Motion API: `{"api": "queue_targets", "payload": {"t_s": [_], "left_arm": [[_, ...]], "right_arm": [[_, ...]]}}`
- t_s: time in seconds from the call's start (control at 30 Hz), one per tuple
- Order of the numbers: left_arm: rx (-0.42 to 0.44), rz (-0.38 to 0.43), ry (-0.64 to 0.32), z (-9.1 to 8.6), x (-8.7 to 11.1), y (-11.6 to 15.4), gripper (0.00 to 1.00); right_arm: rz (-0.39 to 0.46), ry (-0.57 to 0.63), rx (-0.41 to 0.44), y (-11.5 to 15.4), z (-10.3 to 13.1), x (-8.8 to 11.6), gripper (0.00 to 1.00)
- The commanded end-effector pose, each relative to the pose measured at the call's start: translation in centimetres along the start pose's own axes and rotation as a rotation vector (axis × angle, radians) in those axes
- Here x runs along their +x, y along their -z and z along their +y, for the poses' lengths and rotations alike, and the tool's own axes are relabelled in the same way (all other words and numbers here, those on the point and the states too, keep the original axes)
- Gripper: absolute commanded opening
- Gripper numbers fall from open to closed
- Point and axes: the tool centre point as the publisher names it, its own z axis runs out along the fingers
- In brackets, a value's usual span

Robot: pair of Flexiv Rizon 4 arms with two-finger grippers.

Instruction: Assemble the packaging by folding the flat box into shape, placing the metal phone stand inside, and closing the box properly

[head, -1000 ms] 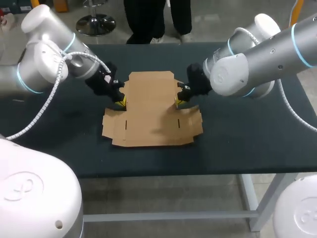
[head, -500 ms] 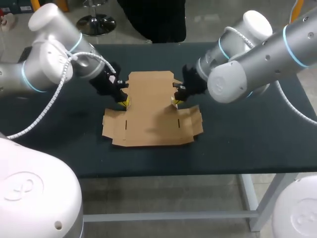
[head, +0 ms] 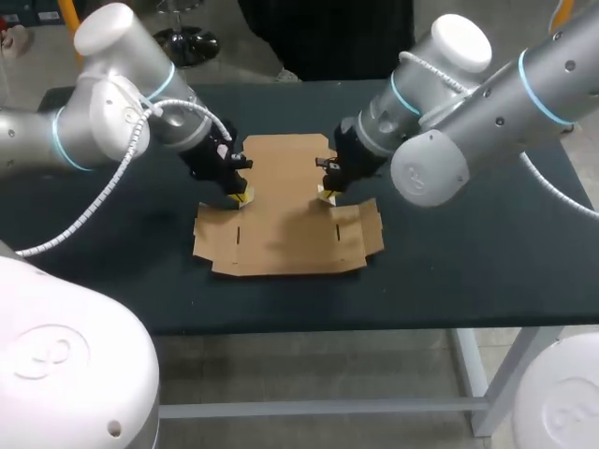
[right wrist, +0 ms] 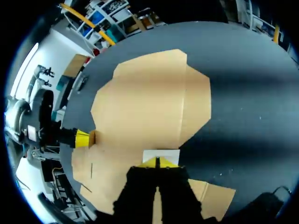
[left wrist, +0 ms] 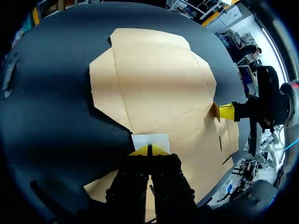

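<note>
The flat brown cardboard box (head: 285, 210) lies unfolded in the middle of the dark table. My left gripper (head: 241, 195) is shut, with its yellow tips down on the box's left side edge. My right gripper (head: 326, 195) is shut too and mirrors it on the right side edge. In the left wrist view my left gripper (left wrist: 149, 150) has closed tips that touch a small pale flap (left wrist: 150, 140) of the cardboard (left wrist: 159, 84), and the right gripper (left wrist: 226, 112) shows across the sheet. The right wrist view shows my right gripper (right wrist: 157, 162) closed against a like flap (right wrist: 160, 155). A metal thing, likely the phone stand, lies at the table's left side.
The dark table (head: 468, 253) lies bare around the cardboard except for a small metal thing to the left. Both arms slant in over the table's far half. The box's wider flaps (head: 360, 234) spread toward the near edge.
Both grippers have moved a little inward toward each other, onto the cardboard's side edges. The upper arms have swung slightly inward. The fingers stayed shut.
</note>
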Motion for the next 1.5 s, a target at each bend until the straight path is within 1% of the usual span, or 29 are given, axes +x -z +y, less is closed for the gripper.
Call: {"api": "queue_targets", "payload": {"t_s": [0.03, 0.1, 0.27, 0.5, 0.77, 0.97, 1.1, 1.17, 1.2, 1.27, 1.33, 1.37, 1.43, 1.47, 1.5], "left_arm": [[-0.004, -0.051, 0.009, -0.1, 0.5, -0.5, 0.00], [-0.004, -0.071, 0.018, -0.1, 0.4, -0.8, 0.00], [-0.010, -0.091, 0.030, -0.2, 0.1, -1.3, 0.00], [-0.017, -0.125, 0.050, -0.1, -0.4, -1.8, 0.00], [-0.025, -0.132, 0.053, 0.0, -0.4, -1.7, 0.00], [-0.015, -0.128, 0.048, -0.1, -0.2, -0.5, 0.00], [-0.003, -0.105, 0.038, -0.1, -0.1, 0.6, 0.00], [0.005, -0.091, 0.037, -0.1, 0.0, 1.2, 0.00], [0.004, -0.074, 0.032, -0.2, 0.0, 1.5, 0.00], [0.002, -0.057, 0.035, -0.3, 0.1, 2.0, 0.00], [0.002, -0.046, 0.040, -0.4, 0.2, 2.4, 0.00], [-0.003, -0.034, 0.042, -0.4, 0.2, 2.6, 0.00], [-0.006, -0.013, 0.049, -0.3, 0.1, 3.0, 0.00], [-0.008, -0.010, 0.050, -0.3, 0.1, 3.2, 0.00], [-0.009, -0.008, 0.052, -0.3, 0.0, 3.3, 0.00]], "right_arm": [[-0.084, -0.006, -0.005, -0.6, -0.1, 0.4, 0.00], [-0.091, -0.009, 0.001, -0.8, -0.1, 0.3, 0.00], [-0.130, -0.017, 0.014, -1.5, -0.2, 0.3, 0.00], [-0.162, -0.031, 0.038, -2.3, -0.5, 0.2, 0.00], [-0.160, -0.038, 0.049, -2.3, -0.6, 0.0, 0.00], [-0.131, -0.043, 0.033, -1.2, -0.7, -0.3, 0.00], [-0.079, -0.043, 0.007, 0.2, -0.7, -1.0, 0.00], [-0.035, -0.042, 0.000, 0.9, -0.7, -1.5, 0.00], [-0.011, -0.038, -0.004, 1.2, -0.7, -1.6, 0.00], [0.074, -0.019, 0.001, 1.9, -0.6, -2.2, 0.00], [0.117, -0.019, 0.002, 2.5, -0.6, -2.9, 0.00], [0.153, -0.015, 0.003, 2.8, -0.6, -3.2, 0.00], [0.188, -0.021, 0.005, 3.3, -0.6, -3.9, 0.00], [0.229, -0.014, 0.008, 3.5, -0.7, -4.2, 0.00], [0.248, -0.015, 0.011, 3.7, -0.7, -4.6, 0.00]]}}
